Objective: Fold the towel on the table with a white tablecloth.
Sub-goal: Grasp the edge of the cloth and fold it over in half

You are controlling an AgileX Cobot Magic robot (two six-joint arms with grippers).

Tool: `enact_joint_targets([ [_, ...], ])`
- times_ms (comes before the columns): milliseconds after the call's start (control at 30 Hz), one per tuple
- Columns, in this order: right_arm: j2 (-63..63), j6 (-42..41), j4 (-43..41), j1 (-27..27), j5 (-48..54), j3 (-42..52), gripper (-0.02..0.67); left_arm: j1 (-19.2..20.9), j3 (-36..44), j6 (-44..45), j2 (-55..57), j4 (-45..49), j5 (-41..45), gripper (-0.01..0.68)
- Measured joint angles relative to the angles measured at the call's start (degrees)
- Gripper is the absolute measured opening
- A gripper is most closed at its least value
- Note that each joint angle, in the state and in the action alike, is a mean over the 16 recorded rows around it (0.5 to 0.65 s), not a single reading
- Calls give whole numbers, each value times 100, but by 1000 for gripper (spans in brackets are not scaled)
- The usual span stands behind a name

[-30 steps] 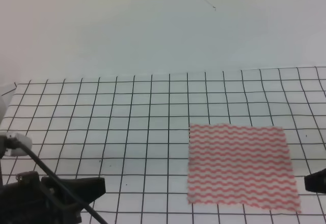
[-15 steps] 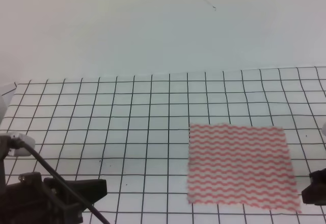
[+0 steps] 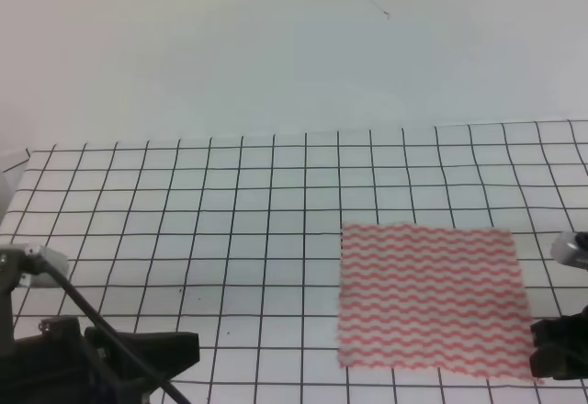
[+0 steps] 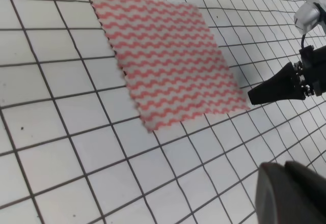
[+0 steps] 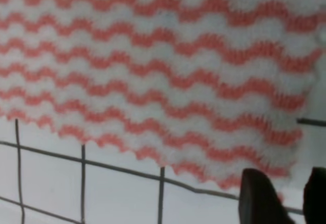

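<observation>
The right hand (image 5: 282, 196) has closed in; fingers parted beside the flat towel's (image 3: 432, 298) near-right corner.

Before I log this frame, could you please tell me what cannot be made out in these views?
- Right gripper: right wrist view cuts its fingertips at the bottom edge, so contact with the towel is unclear.
- Left gripper: exterior high view shows only a dark shape at the bottom edge; open or shut unclear.
- Towel's weave: blurred in the right wrist view.

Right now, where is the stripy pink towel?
In the high view the towel lies flat on the right side of the grid-printed white tablecloth, near the front edge. The right gripper sits by its near right corner.
</observation>
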Motion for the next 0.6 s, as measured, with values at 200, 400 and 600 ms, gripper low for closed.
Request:
enact_joint_targets([
  [200, 32, -64, -40, 4, -162, -2, 214, 0, 0, 21, 0, 0, 77, 1],
  [400, 56, -208, -50, 4, -212, -44, 214, 0, 0, 40, 0, 0, 85, 1],
  [600, 204, -288, -125, 5, -95, -181, 213, 0, 0, 54, 0, 0, 81, 1],
])
